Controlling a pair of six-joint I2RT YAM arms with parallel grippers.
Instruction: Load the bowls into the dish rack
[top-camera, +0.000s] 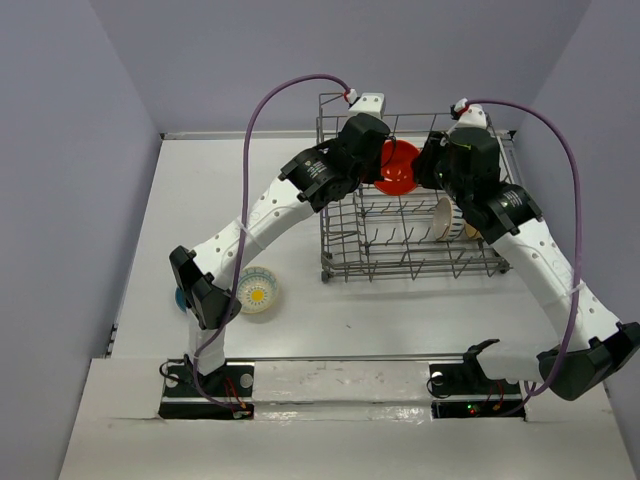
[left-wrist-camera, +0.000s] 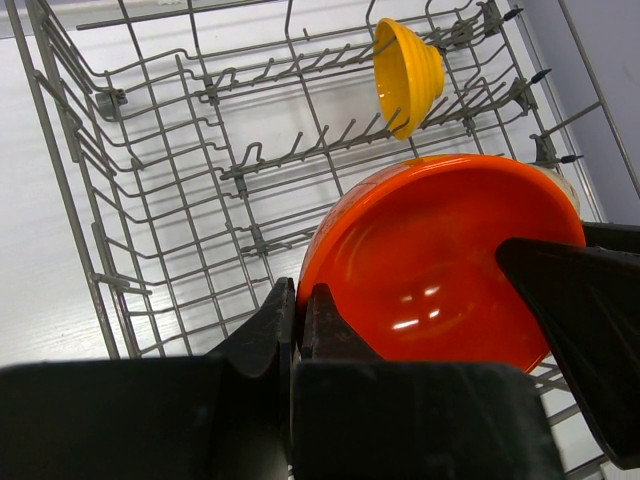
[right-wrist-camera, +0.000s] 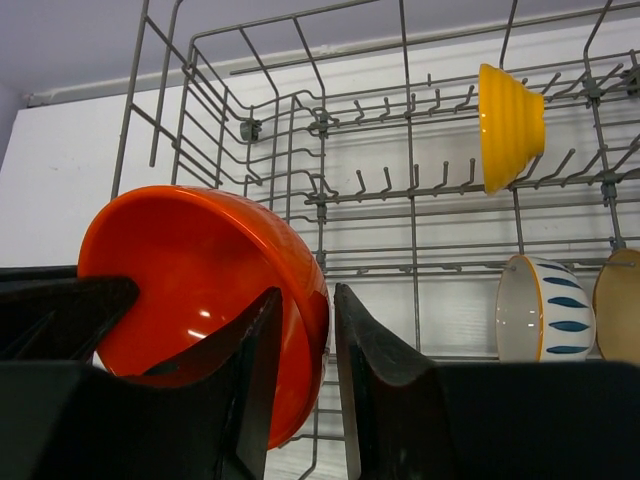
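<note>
Glossy orange-red bowl (left-wrist-camera: 440, 260) is held tilted on edge over the floor of the dish rack (top-camera: 400, 245), which is grey wire with upright tines. Left gripper (left-wrist-camera: 300, 297) is pinched tight on the bowl's thin rim. Right gripper (right-wrist-camera: 331, 300) is set astride the opposite wall, jaws parted, with a sliver of gap seen at the outer finger. Ribbed yellow bowl (right-wrist-camera: 510, 125) is stood on edge between tines. White bowl with blue leaf marks (right-wrist-camera: 545, 308) is racked too. Flower-patterned bowl (top-camera: 260, 291) is seen upright on the matte white table (top-camera: 400, 320).
</note>
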